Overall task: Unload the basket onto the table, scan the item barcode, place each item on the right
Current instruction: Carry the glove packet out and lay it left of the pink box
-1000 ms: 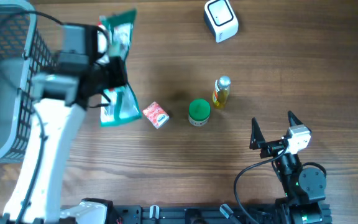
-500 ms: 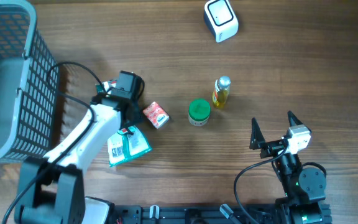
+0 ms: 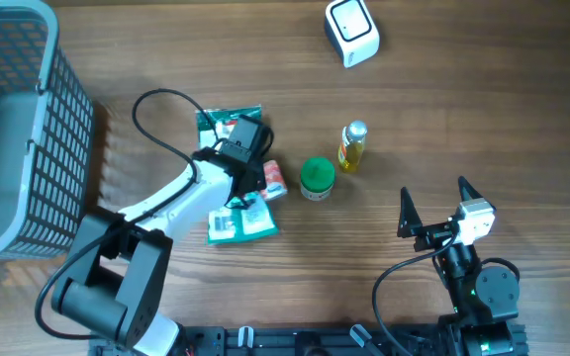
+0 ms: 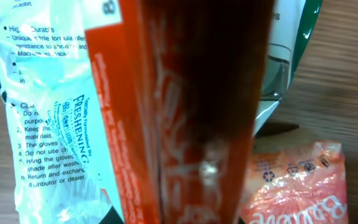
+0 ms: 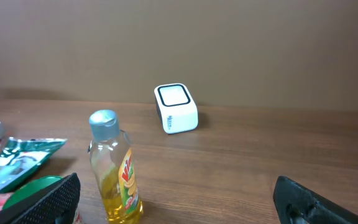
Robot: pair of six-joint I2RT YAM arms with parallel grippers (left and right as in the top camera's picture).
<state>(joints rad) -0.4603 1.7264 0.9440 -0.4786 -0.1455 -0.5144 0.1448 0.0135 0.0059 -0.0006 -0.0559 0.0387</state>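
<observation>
Left gripper point(image 3: 248, 163) was clenched on the green-and-white packet point(image 3: 240, 223), held just beneath my wrist beside the red sachet point(image 3: 274, 179); judged best to set it down on the table here and let go.

The left arm point(image 3: 188, 195) hides part of the glove packet point(image 3: 240, 222). An orange-red band point(image 4: 185, 112) is blurred; the basket point(image 3: 67, 129) is cropped.
</observation>
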